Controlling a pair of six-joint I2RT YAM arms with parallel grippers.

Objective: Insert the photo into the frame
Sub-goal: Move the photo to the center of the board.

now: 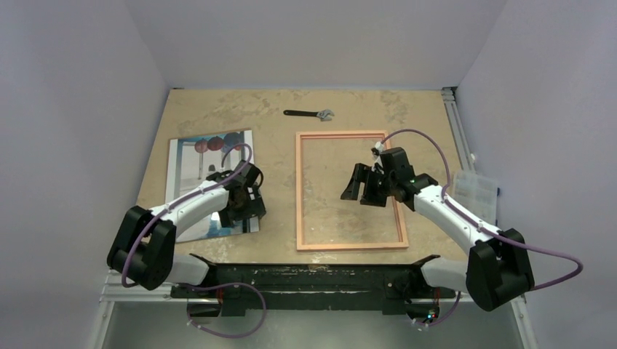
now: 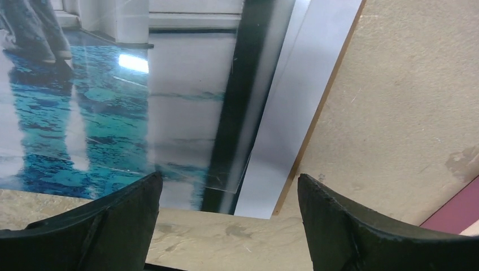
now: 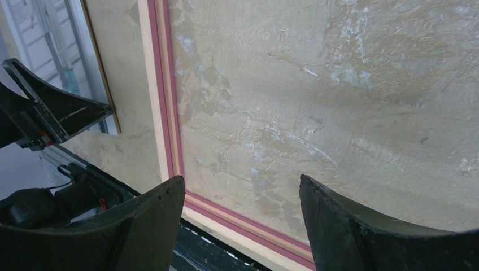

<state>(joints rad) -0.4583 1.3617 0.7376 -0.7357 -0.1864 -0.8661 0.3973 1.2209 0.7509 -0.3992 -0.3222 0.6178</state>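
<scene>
The photo [image 1: 190,171] lies flat under the left gripper [image 2: 229,191], whose jaws are apart and hold nothing. The frame [image 1: 299,190] lies under the right gripper [image 3: 242,193], also apart. The photo is not in the frame yet.

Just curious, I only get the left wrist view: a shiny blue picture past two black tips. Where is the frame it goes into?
Observer: The frame lies flat to the right of the photo, apart from it, no picture in it.
Operator: Is the other arm busy?
Observer: The right claw hangs open over the frame's inside, holding nothing.
Operator: Anything else around?
Observer: A wrench lies beyond the frame's far side.
</scene>
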